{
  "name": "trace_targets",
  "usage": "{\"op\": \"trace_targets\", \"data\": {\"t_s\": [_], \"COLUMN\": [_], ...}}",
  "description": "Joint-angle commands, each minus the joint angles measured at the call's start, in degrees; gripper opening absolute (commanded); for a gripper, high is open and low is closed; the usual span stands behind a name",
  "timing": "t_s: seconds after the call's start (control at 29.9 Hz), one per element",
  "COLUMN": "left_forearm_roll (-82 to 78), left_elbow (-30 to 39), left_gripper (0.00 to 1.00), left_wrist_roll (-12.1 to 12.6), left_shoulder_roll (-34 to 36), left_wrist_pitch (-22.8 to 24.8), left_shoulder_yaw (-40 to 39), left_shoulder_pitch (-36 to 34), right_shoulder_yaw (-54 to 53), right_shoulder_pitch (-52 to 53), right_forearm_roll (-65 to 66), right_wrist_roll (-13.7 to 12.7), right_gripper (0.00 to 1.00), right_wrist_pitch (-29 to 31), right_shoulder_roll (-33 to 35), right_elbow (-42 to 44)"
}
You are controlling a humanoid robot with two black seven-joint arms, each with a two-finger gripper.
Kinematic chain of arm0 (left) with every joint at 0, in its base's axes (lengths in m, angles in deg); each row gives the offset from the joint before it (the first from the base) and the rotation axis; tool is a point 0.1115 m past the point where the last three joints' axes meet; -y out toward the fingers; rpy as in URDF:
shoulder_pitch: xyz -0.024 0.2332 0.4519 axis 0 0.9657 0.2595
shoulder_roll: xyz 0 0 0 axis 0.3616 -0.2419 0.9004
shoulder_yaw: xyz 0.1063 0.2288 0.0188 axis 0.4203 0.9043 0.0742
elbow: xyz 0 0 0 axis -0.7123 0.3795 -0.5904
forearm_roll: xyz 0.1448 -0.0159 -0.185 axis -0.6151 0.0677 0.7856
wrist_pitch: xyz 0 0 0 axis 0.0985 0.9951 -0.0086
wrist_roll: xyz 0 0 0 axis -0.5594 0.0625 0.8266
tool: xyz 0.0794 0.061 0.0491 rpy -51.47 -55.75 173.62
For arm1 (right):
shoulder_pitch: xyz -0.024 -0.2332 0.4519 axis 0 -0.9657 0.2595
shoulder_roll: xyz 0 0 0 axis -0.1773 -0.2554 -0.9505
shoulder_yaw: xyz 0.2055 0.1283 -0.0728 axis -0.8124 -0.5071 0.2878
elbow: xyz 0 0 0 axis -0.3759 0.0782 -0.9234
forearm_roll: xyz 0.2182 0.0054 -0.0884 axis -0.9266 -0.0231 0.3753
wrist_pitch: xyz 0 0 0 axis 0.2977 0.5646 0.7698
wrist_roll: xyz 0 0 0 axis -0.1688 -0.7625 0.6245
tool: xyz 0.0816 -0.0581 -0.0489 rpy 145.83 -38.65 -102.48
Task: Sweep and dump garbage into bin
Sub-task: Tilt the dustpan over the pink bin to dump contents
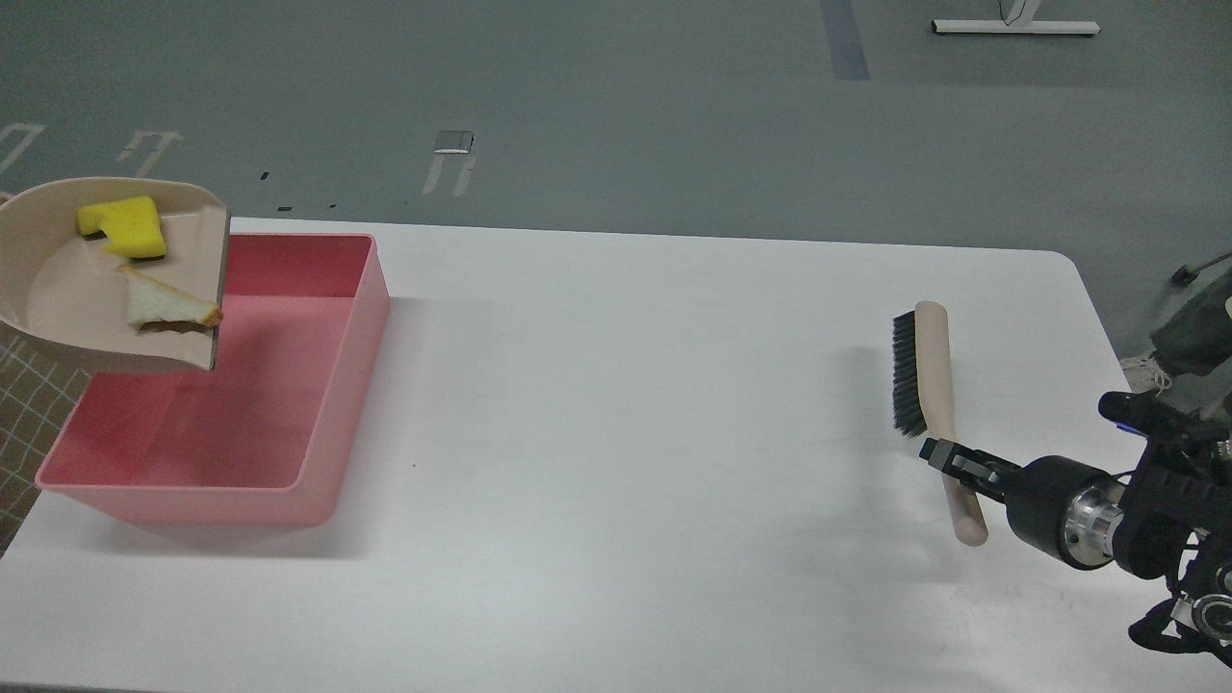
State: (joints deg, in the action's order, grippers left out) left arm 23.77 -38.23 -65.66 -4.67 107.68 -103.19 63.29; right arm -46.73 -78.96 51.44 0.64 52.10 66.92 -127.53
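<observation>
Holding the beige dustpan [67, 289] raised over the 9 o'clock corner of the pink bin [332, 385], lip toward the tub. Both scraps lying inside the pan: the yellow sponge chunk [125, 226] at its 12 o'clock side, the bread piece [164, 308] lower, close to the lip. Sweeping judged finished; dumping not yet done, bin floor showing nothing inside. Left to do: tipping the pan more steeply until both pieces slide out.

At 3 o'clock on the desk [626, 433], right end effector [938, 454] at the handle of the brush [929, 385] (seemingly clamped on it, yet too small and dark to tell). Left end effector cut off beyond the picture edge, together with the dustpan handle.
</observation>
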Motion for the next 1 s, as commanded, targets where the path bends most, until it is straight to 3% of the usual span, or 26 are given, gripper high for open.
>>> {"op": "trace_targets", "data": {"t_s": [0.0,0.23,0.8,0.97], "left_forearm_roll": [-1.1,-3.5,-9.6,-11.9], "left_elbow": [0.0,0.8,1.0,4.4], "left_gripper": [0.05,0.05,0.00,0.00], "left_wrist_roll": [0.0,0.0,0.0,0.0], "left_shoulder_roll": [0.1,0.6,0.6,0.2], "left_wrist_pitch": [0.0,-0.1,-7.0,-8.8], "left_shoulder_yaw": [0.0,-0.1,0.8,0.8], "left_shoulder_pitch": [-1.2,-2.0,-1.7,-1.7], "right_shoulder_yaw": [0.0,0.0,0.0,-0.1], "right_shoulder_pitch": [0.0,0.0,0.2,0.0], "right_forearm_roll": [0.0,0.0,0.1,0.1], "right_wrist_roll": [0.0,0.0,0.0,0.0], "right_gripper": [0.21,0.21,0.21,0.21], "right_wrist_pitch": [0.0,0.0,0.0,0.0], "right_shoulder_roll": [0.0,-0.1,-0.5,-0.4], "right_elbow": [0.1,0.1,1.2,1.6]}}
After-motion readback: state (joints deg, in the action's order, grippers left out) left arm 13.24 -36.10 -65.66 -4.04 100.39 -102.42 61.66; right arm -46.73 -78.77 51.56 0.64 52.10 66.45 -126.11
